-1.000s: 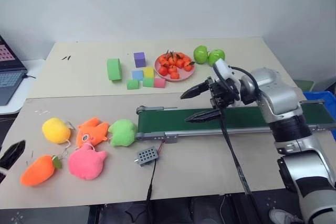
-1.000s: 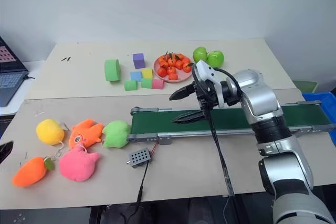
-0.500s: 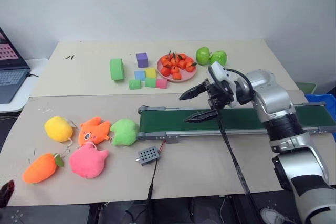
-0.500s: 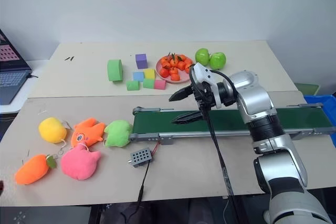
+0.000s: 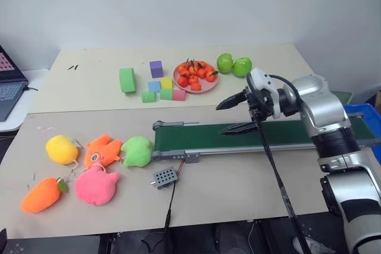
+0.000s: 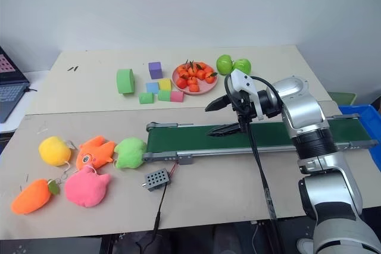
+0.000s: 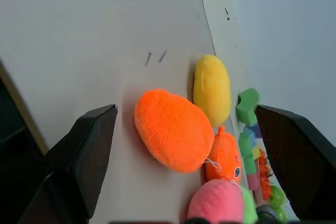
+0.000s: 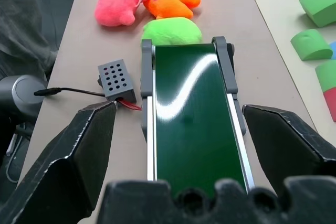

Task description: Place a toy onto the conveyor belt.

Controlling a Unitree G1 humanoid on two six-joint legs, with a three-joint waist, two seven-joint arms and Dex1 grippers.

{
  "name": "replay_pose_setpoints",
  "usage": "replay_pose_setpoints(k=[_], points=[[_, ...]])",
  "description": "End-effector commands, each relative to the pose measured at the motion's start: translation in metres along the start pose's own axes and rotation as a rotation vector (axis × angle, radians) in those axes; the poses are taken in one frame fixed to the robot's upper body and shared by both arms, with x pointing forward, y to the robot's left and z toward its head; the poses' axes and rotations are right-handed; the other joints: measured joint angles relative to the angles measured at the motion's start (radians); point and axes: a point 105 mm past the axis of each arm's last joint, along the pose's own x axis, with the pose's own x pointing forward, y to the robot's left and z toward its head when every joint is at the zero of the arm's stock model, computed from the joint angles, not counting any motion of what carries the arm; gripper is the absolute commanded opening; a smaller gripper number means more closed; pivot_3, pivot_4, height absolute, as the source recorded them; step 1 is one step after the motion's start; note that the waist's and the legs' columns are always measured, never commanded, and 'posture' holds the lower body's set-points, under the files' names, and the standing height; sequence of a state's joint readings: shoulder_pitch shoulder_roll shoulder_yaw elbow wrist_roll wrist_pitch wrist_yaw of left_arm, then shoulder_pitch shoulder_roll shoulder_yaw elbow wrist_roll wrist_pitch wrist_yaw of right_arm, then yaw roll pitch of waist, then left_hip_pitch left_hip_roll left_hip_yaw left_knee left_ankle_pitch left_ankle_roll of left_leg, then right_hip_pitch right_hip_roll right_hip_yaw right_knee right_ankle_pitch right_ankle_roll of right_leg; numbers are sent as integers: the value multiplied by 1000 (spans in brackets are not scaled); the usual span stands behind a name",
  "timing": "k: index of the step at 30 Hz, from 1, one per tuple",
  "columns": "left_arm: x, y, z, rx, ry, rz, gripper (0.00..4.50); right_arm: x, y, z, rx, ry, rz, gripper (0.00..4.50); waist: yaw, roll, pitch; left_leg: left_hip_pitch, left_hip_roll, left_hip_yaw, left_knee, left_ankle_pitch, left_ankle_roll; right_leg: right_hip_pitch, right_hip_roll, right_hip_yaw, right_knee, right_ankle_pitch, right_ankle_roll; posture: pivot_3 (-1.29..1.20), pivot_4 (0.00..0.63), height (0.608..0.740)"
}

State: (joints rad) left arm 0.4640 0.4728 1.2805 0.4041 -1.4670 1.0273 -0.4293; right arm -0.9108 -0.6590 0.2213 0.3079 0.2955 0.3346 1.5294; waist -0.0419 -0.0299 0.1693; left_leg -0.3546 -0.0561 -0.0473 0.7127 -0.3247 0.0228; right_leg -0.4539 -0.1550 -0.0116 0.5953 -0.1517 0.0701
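Lying on its side near the front left corner of the table point(image 5: 250, 188): the toy point(image 5: 40, 194), the orange carrot plush with green top, apart from both grippers. Just beside it, a pink plush point(image 5: 95, 185); behind those, a yellow plush point(image 5: 62, 149), a flat orange finned plush point(image 5: 103, 150) and a green plush point(image 5: 137, 150) resting against the left end of the conveyor belt point(image 5: 202, 136).

Seen from the left wrist, lying between the two spread black fingers point(image 7: 89, 153) of the left gripper point(image 7: 184, 156), jaws wide, nothing held, toy point(image 7: 173, 129) ahead and untouched, yellow plush right behind it.

Hovering over the middle of the belt, well to the right of the toy: the right gripper point(image 5: 236, 115), fingers parted wide and empty, pointing left along the belt. Through the right wrist camera, green belt point(image 8: 191, 129) running straight ahead between the open fingers, small grey control box point(image 8: 116, 80) beside the frame, plushes beyond its end.
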Motion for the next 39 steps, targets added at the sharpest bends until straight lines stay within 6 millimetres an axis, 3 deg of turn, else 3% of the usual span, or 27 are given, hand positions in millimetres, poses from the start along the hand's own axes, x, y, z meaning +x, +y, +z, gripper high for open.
replay_pose_setpoints(k=[1,11,17,26,39], points=[[5,10,4,-109,-49,31,4457,-9,0,14,-54,-20,-23,4500,1,0,0,1,1,0,0,0,0,0,1,0,0,0,-1,0,150,739],[31,6,-19,-140,40,1,4457,-12,3,15,-51,-10,-32,4500,6,-1,-1,1,1,0,0,2,-9,0,3,0,0,1,-3,0,150,739],[45,14,-28,-114,79,78,4457,-14,5,17,-52,-7,-39,4500,9,-1,-2,1,1,1,0,2,-9,0,3,0,0,1,-4,0,150,739],[74,-2,-52,-106,157,44,4457,-19,9,19,-39,-1,-56,4500,35,8,-6,1,1,0,0,2,-9,0,3,0,0,1,-4,0,150,739],[84,-2,-74,-117,212,34,4457,-23,11,20,-42,8,-77,4500,32,8,-7,1,1,0,-1,2,-9,1,3,0,-1,1,-4,0,150,739]])
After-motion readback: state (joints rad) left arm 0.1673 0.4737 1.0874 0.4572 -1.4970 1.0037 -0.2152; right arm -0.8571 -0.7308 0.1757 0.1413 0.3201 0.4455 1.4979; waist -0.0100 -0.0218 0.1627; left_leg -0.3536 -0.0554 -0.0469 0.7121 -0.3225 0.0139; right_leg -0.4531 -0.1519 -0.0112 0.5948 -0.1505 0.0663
